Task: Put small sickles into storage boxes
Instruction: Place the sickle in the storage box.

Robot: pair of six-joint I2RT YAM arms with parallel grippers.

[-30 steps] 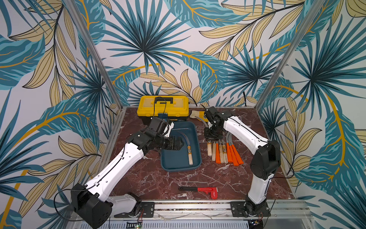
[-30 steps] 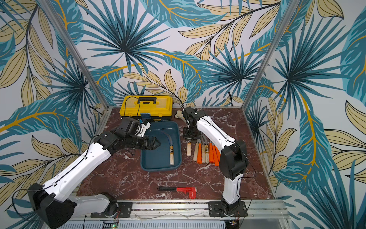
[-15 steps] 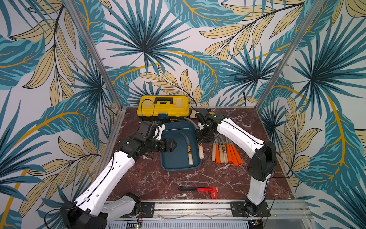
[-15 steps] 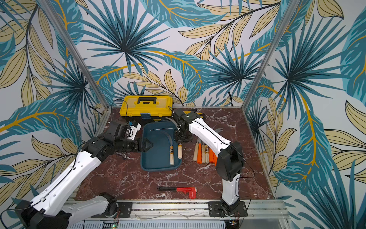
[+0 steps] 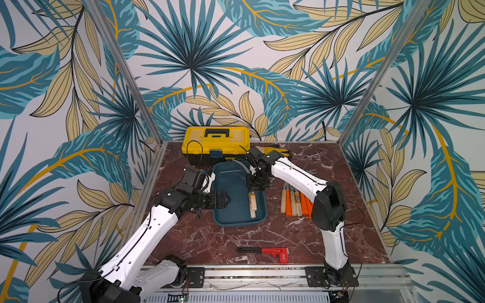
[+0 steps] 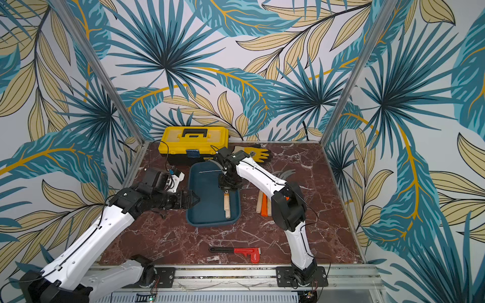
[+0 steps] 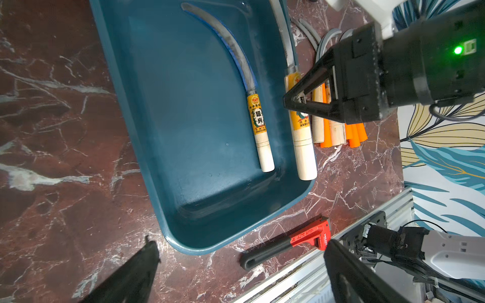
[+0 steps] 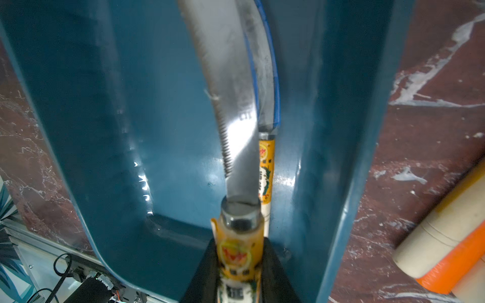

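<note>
Right gripper [image 8: 237, 245]: jaws pressing onto the labelled wooden handle of one small sickle [image 7: 301, 147], just behind its metal collar, holding it over the teal storage tray [image 5: 236, 215], above a second sickle [image 7: 258, 123] lying inside. Left gripper [image 5: 227, 200]: hovering spread and empty at the tray's opposite edge; the remaining sickles [image 5: 294, 202] are lying bunched on the marble [image 5: 301, 241] beside the tray. Handling, judged: rigid, light, blade-heavy, serrated, so the handle is offering the only safe hold.

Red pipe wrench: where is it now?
In both top views the red pipe wrench lies on the marble tabletop by the front rail, apart from the teal tray and nearer the camera, red head toward the robot's right.
</note>
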